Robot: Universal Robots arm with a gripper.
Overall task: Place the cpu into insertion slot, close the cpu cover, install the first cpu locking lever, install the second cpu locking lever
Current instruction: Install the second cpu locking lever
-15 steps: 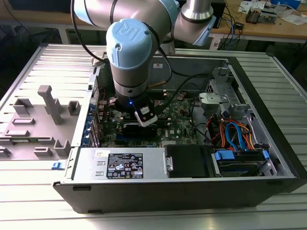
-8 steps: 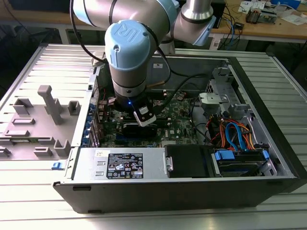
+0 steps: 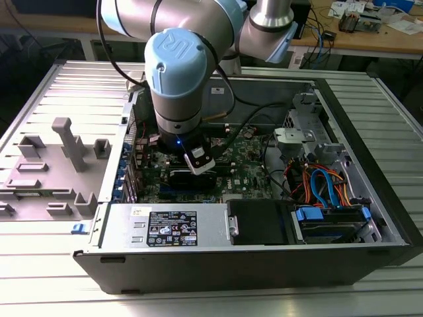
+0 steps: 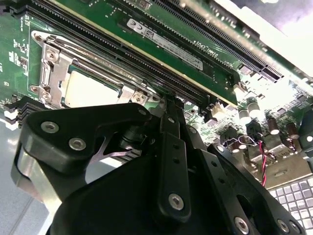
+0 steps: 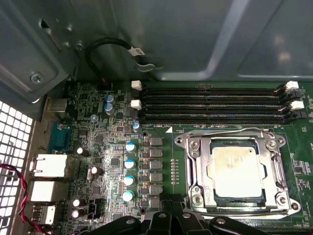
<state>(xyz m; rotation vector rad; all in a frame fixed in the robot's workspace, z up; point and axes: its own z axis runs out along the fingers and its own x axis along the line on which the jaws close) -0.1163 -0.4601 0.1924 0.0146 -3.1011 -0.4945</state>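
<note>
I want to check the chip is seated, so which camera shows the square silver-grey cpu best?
The first wrist view: the square silver-grey cpu lies whole and unobstructed inside its silvery metal frame. The second wrist view shows it obliquely, partly behind the black gripper body. In the exterior view the arm blocks that area.

The cpu sits in the insertion slot, framed by the cpu cover.

Our arm reaching down, wrist slightly tilted

We see our arm bent over with its blue-capped joint uppermost and the wrist pointing down; our black gripper hangs below it, its fingers drawn together into a narrow tip.
</note>
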